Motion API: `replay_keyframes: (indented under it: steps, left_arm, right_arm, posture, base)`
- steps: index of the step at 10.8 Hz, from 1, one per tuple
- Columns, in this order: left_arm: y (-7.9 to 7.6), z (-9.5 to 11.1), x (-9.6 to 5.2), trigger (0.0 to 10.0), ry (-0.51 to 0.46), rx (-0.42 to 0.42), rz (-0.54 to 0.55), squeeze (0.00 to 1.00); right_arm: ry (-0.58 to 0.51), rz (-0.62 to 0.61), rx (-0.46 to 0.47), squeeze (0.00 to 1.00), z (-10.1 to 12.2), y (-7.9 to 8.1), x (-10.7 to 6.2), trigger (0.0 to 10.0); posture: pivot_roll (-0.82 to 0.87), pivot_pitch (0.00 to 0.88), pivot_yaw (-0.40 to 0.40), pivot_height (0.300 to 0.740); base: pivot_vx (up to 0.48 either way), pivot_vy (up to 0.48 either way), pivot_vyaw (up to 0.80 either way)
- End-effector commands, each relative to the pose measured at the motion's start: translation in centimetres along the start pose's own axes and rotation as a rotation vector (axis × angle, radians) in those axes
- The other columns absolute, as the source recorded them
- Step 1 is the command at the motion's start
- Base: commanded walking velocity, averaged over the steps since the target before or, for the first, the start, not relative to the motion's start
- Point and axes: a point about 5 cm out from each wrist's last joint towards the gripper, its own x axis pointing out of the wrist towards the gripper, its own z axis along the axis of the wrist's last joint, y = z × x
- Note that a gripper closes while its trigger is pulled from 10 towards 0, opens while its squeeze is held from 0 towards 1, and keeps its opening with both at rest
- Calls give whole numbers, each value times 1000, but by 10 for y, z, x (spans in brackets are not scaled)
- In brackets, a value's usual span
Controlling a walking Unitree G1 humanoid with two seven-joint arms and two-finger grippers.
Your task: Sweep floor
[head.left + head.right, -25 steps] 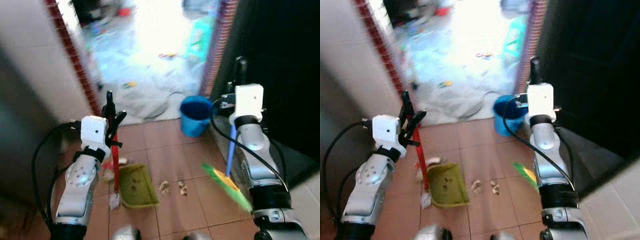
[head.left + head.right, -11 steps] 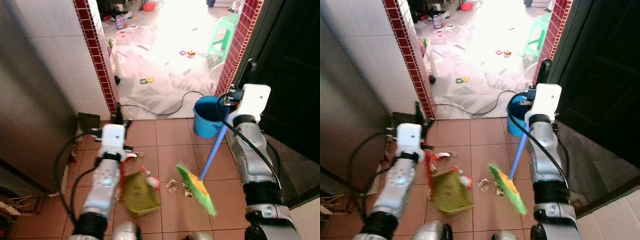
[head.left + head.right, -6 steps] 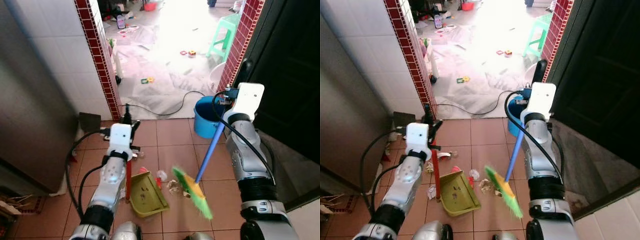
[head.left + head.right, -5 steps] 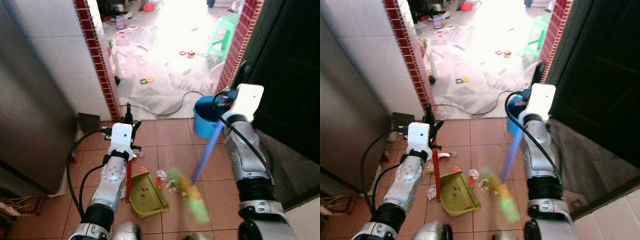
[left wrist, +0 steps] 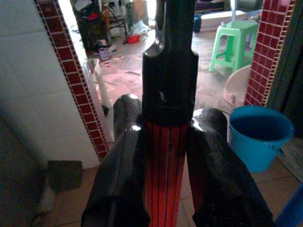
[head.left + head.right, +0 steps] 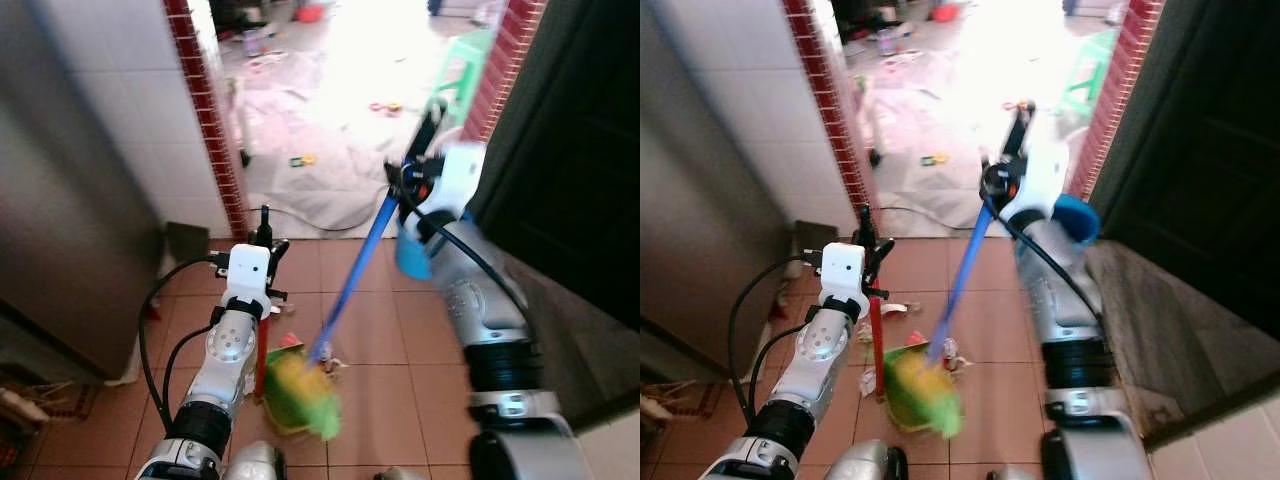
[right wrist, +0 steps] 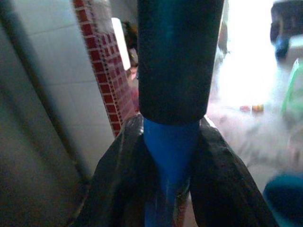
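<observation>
My left gripper (image 6: 262, 226) is shut on the black-capped red handle (image 5: 164, 161) of the green dustpan (image 6: 278, 410), which rests on the terracotta tiles. My right gripper (image 6: 424, 135) is shut on the broom's blue handle (image 6: 350, 278), with its fingers (image 7: 118, 175) either side of the shaft under the black grip. The handle slants down to the left. The blurred green and yellow broom head (image 6: 300, 395) lies over the dustpan's mouth and hides most of it. Small scraps (image 6: 896, 309) lie on the tiles beside the red handle.
A blue bucket (image 6: 1076, 218) stands behind my right arm by the dark door (image 6: 580, 150). A grey cabinet (image 6: 70, 230) and a white tiled wall with a red brick edge (image 6: 215, 140) close the left side. Beyond the doorway are a cable (image 6: 320, 222), a green stool (image 5: 234, 40) and litter.
My right arm has swung to the left, carrying the broom head across the tiles from right of the scraps onto the dustpan. The left gripper stays on the red handle.
</observation>
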Motion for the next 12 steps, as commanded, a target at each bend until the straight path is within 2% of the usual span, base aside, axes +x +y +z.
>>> replay_keyframes:
  steps: [1,2,3,4,6,7,8,9,10,11,12]
  left_arm:
    - [-6,-7,0,10000,46,-15,-42,0]
    - [-8,-10,0,10000,81,-40,-78,0]
    - [-9,-13,-1,10000,113,-47,-116,0]
    - [-9,-17,-4,10000,137,-65,-148,0]
    - [-11,-19,-6,10000,158,-75,-189,0]
    - [-12,-21,-7,10000,173,-80,-225,0]
    - [-15,-22,-7,10000,190,-80,-254,0]
    - [-17,-21,-8,10000,199,-81,-279,0]
    - [-18,-21,-8,10000,200,-91,-291,0]
    - [-17,-20,-8,10000,198,-93,-286,0]
    - [-16,-19,-8,10000,198,-95,-279,0]
  right_arm:
    - [-152,49,-88,0,36,5,5,10000]
    - [-224,75,-227,0,49,2,3,10000]
    - [-273,63,-321,0,57,-2,1,10000]
    - [-278,45,-438,0,51,-8,-3,10000]
    - [-210,-37,-465,0,29,-20,-9,10000]
    - [-114,-118,-452,0,3,-30,-15,10000]
    - [-73,-147,-427,0,-11,-32,-19,10000]
    - [6,-169,-341,0,-33,-31,-22,10000]
    - [60,-198,-273,0,-44,-31,-23,10000]
    - [127,-214,-151,0,-56,-28,-22,10000]
    - [144,-219,-70,0,-58,-26,-19,10000]
  posture:
    - [-79,0,36,740]
    - [-78,0,35,740]
    - [-82,0,35,740]
    - [-82,0,35,740]
    - [-77,0,37,740]
    - [-75,0,41,740]
    - [-73,0,42,740]
    - [-68,0,45,740]
    - [-64,0,46,740]
    - [-61,0,48,740]
    - [-59,0,49,740]
  base:
    - [0,0,0]
    - [0,0,0]
    - [0,0,0]
    - [0,0,0]
    - [0,0,0]
    - [0,0,0]
    - [0,0,0]
    - [0,0,0]
    - [0,0,0]
    - [0,0,0]
    - [0,0,0]
